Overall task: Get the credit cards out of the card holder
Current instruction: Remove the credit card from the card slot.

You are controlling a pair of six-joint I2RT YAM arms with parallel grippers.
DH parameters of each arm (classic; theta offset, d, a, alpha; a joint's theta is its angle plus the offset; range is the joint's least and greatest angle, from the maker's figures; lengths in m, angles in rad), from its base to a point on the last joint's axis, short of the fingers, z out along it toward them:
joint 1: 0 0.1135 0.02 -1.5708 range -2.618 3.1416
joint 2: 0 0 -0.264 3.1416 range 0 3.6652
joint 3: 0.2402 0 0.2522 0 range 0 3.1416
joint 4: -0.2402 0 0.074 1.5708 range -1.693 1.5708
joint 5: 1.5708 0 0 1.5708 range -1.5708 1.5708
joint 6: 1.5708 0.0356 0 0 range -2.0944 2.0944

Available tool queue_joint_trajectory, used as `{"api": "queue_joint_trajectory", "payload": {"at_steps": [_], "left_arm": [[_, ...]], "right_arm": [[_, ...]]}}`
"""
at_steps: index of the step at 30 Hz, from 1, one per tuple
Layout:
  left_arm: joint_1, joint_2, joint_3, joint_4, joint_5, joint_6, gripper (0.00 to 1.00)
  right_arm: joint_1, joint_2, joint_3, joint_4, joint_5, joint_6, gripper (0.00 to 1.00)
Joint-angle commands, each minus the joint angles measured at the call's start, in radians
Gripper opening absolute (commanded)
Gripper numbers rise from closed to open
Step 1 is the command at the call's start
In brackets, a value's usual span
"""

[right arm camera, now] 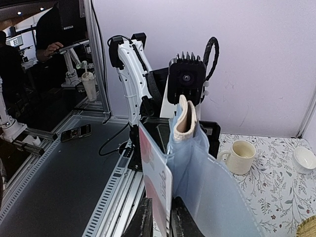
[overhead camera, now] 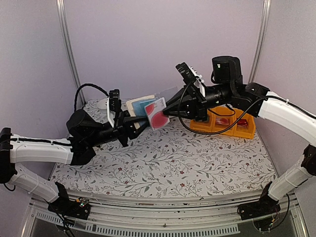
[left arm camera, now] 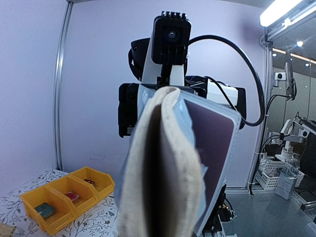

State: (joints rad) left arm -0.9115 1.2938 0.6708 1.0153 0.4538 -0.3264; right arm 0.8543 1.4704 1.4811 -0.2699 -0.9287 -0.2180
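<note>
Card holder (overhead camera: 134, 105) is up in the air over the table (overhead camera: 163, 163), left of centre and between the two arms. Your left gripper (overhead camera: 129, 117) has it clamped. Its fingers are hidden behind the holder in the left wrist view, but they are pressed shut on it.

Your right gripper (right arm camera: 162, 215) is pinching the near edge of the red-pink card (right arm camera: 150, 173), one finger on each face and almost no gap.

The relation that matters: the card's long axis runs along the line from one gripper to the other, and the holder's beige fold (right arm camera: 185, 118) is at the far end from your right fingers. The card looks only part way out of its glossy pocket.

So you pull straight back along that axis, toward the right arm and away from the left one. The holder's soft light blue sleeves sit just beside it, so don't twist.
</note>
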Motion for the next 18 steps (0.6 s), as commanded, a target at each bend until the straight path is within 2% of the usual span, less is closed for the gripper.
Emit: {"api": "queue_joint_trajectory", "payload": {"at_steps": [1, 12, 18], "left_arm": [[0.018, -0.009, 0.015, 0.041, -0.060, -0.017, 0.00], [0.019, -0.015, 0.012, 0.033, -0.068, -0.013, 0.00], [0.017, -0.010, 0.012, 0.032, -0.073, -0.017, 0.00]], "right_arm": [[-0.009, -0.044, 0.017, -0.063, -0.146, -0.009, 0.11], [-0.026, -0.050, 0.017, -0.111, -0.181, -0.008, 0.11], [-0.027, 0.003, 0.036, -0.078, -0.185, 0.025, 0.12]]}}
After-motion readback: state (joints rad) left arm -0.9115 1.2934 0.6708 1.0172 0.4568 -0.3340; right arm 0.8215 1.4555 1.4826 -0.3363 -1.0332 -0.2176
